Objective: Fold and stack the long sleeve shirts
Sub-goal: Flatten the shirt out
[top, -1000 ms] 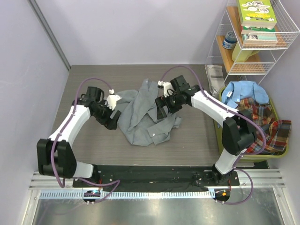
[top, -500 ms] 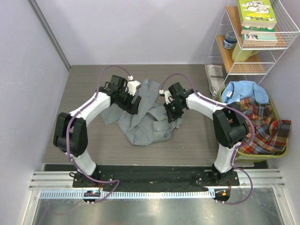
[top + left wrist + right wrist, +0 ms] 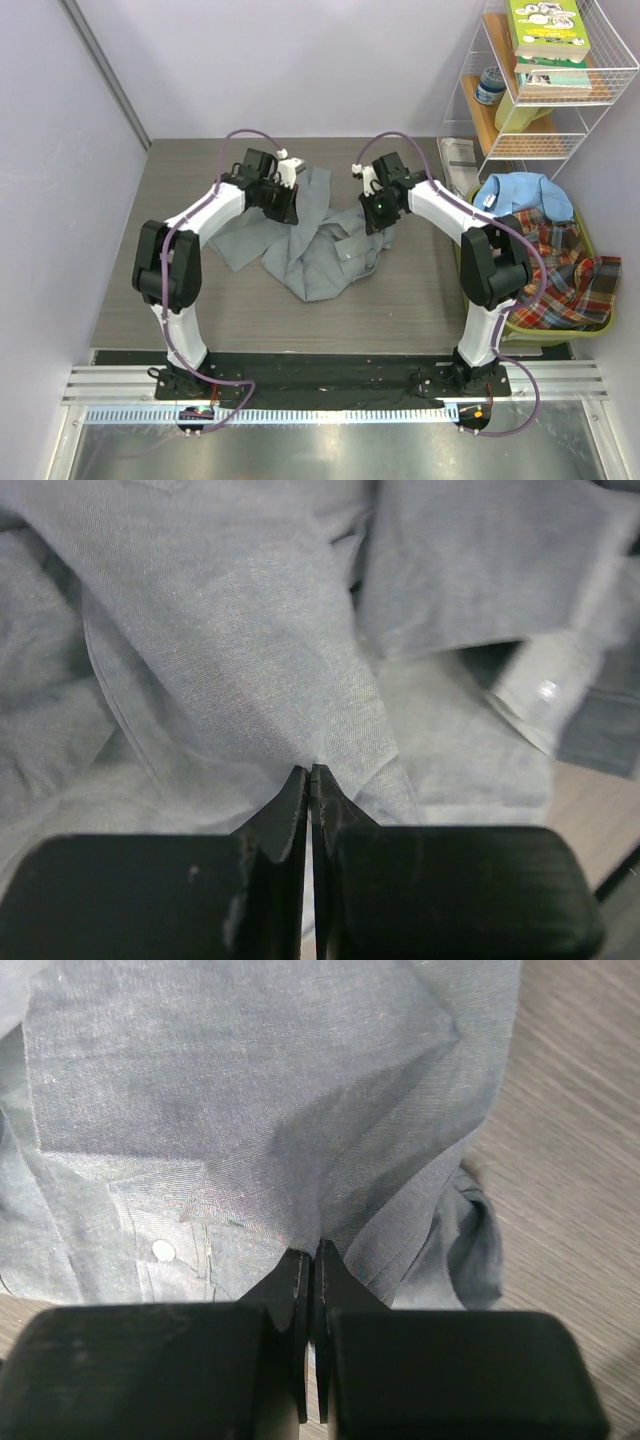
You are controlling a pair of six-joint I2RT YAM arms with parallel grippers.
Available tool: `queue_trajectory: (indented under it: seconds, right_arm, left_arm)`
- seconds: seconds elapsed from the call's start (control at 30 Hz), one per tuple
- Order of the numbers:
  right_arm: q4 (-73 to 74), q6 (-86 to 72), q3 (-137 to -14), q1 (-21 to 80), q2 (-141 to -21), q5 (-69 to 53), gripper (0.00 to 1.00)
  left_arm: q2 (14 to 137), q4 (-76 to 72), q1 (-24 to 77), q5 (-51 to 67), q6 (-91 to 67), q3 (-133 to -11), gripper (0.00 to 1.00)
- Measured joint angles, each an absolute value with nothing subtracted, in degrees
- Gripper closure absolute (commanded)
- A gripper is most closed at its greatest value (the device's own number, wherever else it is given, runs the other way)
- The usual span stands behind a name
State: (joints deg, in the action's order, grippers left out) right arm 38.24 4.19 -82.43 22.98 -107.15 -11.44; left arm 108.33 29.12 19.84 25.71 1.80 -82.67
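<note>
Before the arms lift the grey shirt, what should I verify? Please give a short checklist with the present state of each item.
1. Left gripper shut on grey shirt: ok, cloth is pinched at the tips.
2. Right gripper shut on the same shirt: ok.
3. Each grip holds one layer only: cannot tell.
4. Shirt lies flat: not ok, it is a crumpled heap.
5. Bare table in front of the shirt to spread it: ok.
6. Blue shirt and plaid shirt out of the way: ok, both are in the basket at the right.
</note>
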Motion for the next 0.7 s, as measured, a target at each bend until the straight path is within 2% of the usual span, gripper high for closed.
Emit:
queue_trajectory:
  seconds: [0.1,0.23,0.37,0.5,0.53,0.7]
  right_arm:
    - [39.0,4.5,-83.7,22.1,-107.4,-11.5,0.99]
    - [39.4,4.6,-87.5,20.4,-109.3,-11.5,0.99]
    - [39.7,4.7,-92.3,19.2,-112.4,-11.4,0.99]
    - [40.9,4.9,-96.4,18.5,-114.4,-11.0,0.99]
    - [41.1,5.1,-97.6,18.2,-114.8,-10.8,0.99]
    - [42.8,6.0,-102.1,17.9,-115.3,-10.9,0.99]
  left_arm:
    - [103.1,30.6,19.6,30.6,4.3,-81.8,1.0]
    - [88.8,37.5,21.8,36.1,15.0,-79.9,1.0]
    - [74.4,47.3,32.8,39.0,29.8,-75.2,1.0]
    - [67.7,56.4,47.0,36.5,41.4,-64.1,0.99]
    - [67.1,58.4,49.7,34.9,43.4,-61.0,0.83]
    - [66.7,62.2,53.8,28.0,46.3,-53.8,0.55]
